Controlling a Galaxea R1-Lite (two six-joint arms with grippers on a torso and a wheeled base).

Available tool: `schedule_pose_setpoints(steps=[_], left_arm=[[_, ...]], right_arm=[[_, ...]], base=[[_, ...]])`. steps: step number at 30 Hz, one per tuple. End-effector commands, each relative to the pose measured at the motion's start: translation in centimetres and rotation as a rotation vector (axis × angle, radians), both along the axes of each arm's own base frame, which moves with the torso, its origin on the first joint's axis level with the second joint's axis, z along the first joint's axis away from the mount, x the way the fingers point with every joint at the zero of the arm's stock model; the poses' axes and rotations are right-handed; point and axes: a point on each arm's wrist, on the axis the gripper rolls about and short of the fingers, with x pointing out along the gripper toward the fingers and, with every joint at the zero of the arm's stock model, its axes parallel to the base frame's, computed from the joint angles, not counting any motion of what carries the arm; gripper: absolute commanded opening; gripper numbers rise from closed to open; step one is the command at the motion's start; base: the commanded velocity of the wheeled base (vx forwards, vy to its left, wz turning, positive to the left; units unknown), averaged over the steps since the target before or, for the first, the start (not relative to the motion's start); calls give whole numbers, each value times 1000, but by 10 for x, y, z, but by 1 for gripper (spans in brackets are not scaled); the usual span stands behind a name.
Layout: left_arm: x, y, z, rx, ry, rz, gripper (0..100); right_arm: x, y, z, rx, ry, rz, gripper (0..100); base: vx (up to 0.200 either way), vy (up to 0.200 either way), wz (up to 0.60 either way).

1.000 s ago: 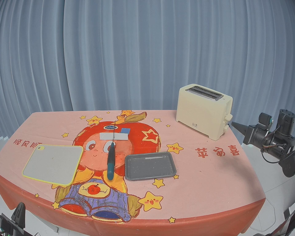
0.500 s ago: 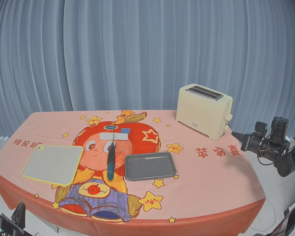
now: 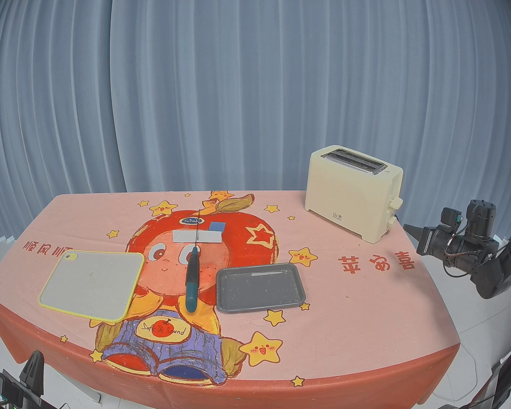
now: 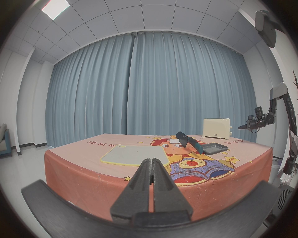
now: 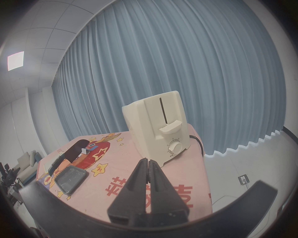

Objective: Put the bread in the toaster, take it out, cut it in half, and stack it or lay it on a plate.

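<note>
A pink tablecloth (image 3: pixel 351 319) printed with an apple-headed cartoon figure and yellow stars covers the desk (image 3: pixel 372 381) and hangs over its front edge. Near the middle of the cloth lies a white strip (image 3: pixel 208 237), with a small blue block (image 3: pixel 216 226) just beside it. A pleated blue-grey curtain (image 3: pixel 239 96) hangs behind. Overhead, a lit panel (image 4: pixel 55 7) sits in the tiled ceiling (image 4: pixel 155 15).

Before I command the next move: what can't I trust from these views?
1. Inside the toaster: the head view looks across the slot tops and the walls hide the depth, so whether bread is in there cannot be told.
2. The knife blade: edge-on in the head view, just a thin line.
3. Marks on the dial: too small in the right wrist view.
4. The left end effector: cut off by the head view's lower edge.
</note>
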Motion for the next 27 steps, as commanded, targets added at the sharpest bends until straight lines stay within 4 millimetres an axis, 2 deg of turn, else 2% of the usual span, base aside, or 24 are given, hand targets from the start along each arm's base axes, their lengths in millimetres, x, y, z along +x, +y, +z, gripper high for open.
schedule_pose_setpoints(steps=[1,7,15,27], left_arm=[[1,0,-5,0,17,0,0],[1,0,-5,0,17,0,0],[1,0,-5,0,17,0,0],[1,0,-5,0,17,0,0]], right_arm=[[8,-1,-5,-2,7,-8,0],[12,1,-8,-17,12,-33,0],[33,3,-16,-35,10,-105,0],[41,4,-17,0,12,-115,0]], base=[[0,0,0],[0,0,0],[0,0,0],[0,0,0]])
